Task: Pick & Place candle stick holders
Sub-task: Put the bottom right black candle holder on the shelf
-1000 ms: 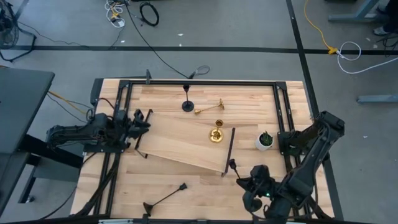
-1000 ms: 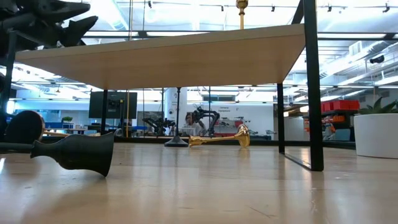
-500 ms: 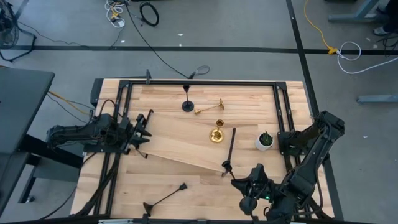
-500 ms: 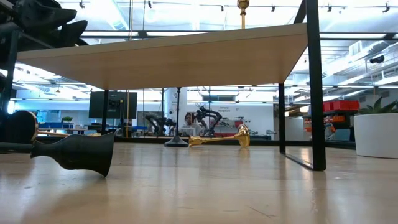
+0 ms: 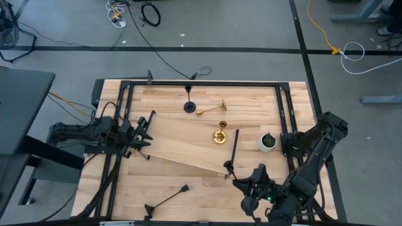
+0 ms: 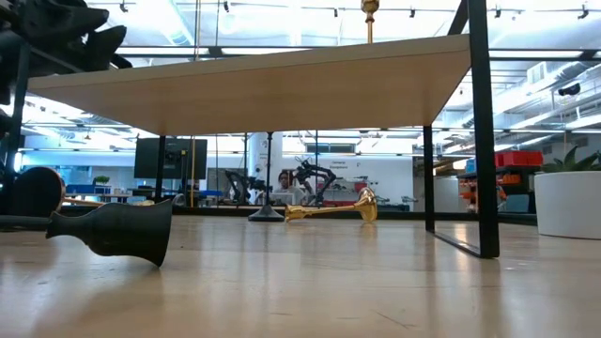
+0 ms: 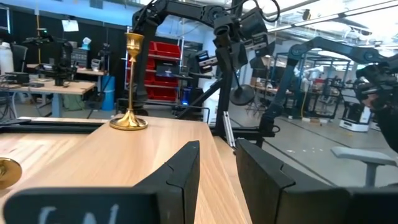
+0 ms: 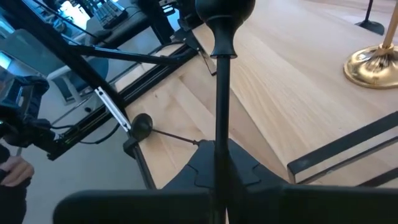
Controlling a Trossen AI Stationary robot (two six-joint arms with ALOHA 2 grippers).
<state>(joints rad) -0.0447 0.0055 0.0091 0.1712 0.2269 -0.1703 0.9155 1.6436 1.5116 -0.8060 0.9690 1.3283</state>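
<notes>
A raised wooden board (image 5: 182,141) with black bar legs stands askew on the table. A gold candlestick (image 5: 218,135) stands upright on it and also shows in the left wrist view (image 7: 129,81). Beyond the board, a black candlestick (image 5: 189,100) stands upright and a gold one (image 5: 212,108) lies on its side. Another black one (image 5: 166,199) lies near the front edge. My right gripper (image 5: 242,183) is shut on a third black candlestick (image 8: 217,74) by the board's near right corner. My left gripper (image 5: 146,129) is open at the board's left end; I cannot tell whether it touches the board. My right gripper pinches the black candlestick's thin stem (image 8: 216,134) between its two fingers. The fingers come slanting down from the table's near right. The stem runs out past the fingertips, its round end (image 8: 224,9) toward the board. The other end shows beside the gripper.
A small white pot with a plant (image 5: 267,141) stands right of the board. A black frame (image 5: 201,83) runs round the table top. The lying black candlestick (image 6: 113,230) is close to the front left. The board's right leg (image 6: 481,131) stands near my right gripper.
My right gripper has gone a little toward the table's left with the black candlestick, whose round end is now nearer the board's near right corner. In the low view the board's right leg has shifted slightly toward the table's right.
</notes>
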